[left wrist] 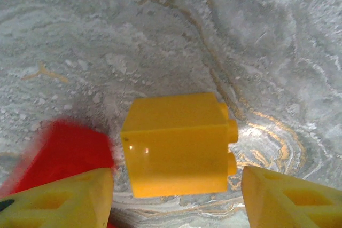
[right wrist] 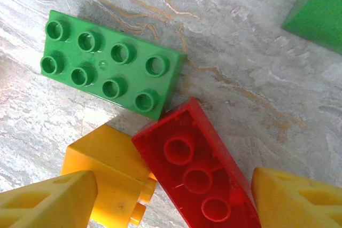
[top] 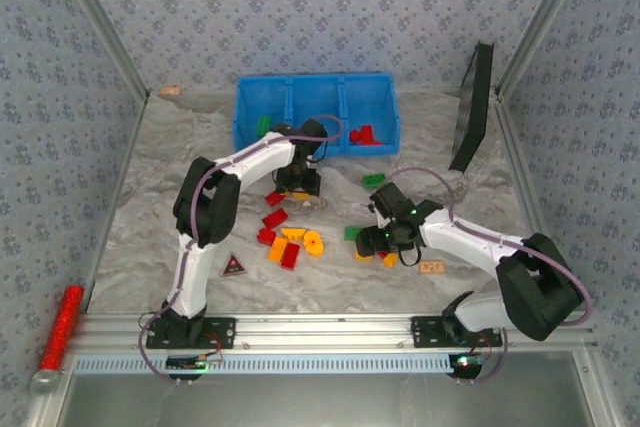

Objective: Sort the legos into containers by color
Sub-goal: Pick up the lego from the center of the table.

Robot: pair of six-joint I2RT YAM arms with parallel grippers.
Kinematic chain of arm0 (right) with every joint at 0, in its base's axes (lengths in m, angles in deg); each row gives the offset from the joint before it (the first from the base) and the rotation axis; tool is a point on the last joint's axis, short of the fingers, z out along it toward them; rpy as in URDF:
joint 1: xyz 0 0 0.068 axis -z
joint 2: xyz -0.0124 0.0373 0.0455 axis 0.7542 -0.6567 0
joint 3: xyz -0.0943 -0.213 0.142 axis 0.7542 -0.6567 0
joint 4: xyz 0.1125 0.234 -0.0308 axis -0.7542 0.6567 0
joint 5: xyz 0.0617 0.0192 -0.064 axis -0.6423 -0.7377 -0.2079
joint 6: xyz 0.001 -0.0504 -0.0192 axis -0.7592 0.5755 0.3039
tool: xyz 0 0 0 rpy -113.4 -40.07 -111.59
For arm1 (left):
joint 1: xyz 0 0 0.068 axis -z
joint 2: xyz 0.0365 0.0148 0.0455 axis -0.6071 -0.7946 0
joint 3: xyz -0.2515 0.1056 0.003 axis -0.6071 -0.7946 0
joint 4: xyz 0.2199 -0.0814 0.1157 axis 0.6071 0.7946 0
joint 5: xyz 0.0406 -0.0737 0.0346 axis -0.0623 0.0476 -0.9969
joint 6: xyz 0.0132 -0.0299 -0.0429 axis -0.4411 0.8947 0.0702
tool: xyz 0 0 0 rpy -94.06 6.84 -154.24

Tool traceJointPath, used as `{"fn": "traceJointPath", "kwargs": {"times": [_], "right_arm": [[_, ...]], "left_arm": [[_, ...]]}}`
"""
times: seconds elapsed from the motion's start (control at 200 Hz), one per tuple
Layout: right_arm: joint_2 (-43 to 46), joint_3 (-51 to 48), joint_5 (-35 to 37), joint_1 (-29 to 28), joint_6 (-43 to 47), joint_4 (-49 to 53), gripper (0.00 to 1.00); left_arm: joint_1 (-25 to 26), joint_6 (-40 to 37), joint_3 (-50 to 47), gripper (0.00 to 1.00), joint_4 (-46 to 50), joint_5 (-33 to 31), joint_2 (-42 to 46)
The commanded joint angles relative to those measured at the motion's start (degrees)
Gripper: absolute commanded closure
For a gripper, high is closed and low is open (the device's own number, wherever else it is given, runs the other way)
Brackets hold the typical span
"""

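Yellow brick [left wrist: 173, 142] on its side, studs pointing frame-right, loose between parted fingers of left gripper [left wrist: 176, 188]; right gripper [right wrist: 173, 185] wide over upturned red brick [right wrist: 197, 174] running upper-left to lower-right.

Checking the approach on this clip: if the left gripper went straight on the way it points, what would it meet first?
Most likely the yellow brick, centred just ahead of the left gripper; how far off is unclear.
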Motion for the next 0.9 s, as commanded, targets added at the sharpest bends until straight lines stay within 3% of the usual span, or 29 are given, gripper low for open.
{"fn": "traceJointPath", "kwargs": {"times": [0.0, 0.22, 0.694, 0.894], "right_arm": [[-1.08, -1.11, 1.24, -0.46, -0.98, 1.48, 0.26], [-0.10, -2.38, 1.17, -0.85, -1.93, 1.91, 0.31], [1.60, -6.09, 1.61, -1.79, -5.60, 1.19, 0.37], [4.31, -6.30, -1.77, -0.66, -7.52, -3.01, 0.25]], "left_arm": [[-0.08, -1.20, 3.05, 0.36, 0.27, 0.55, -1.60], [-0.08, -1.66, 4.95, 0.40, 0.72, 1.38, -3.54], [-0.13, -1.22, 3.02, 0.58, 0.01, 3.40, -4.57], [-0.13, -1.48, 3.28, 0.60, 0.29, 3.67, -4.45]]}}
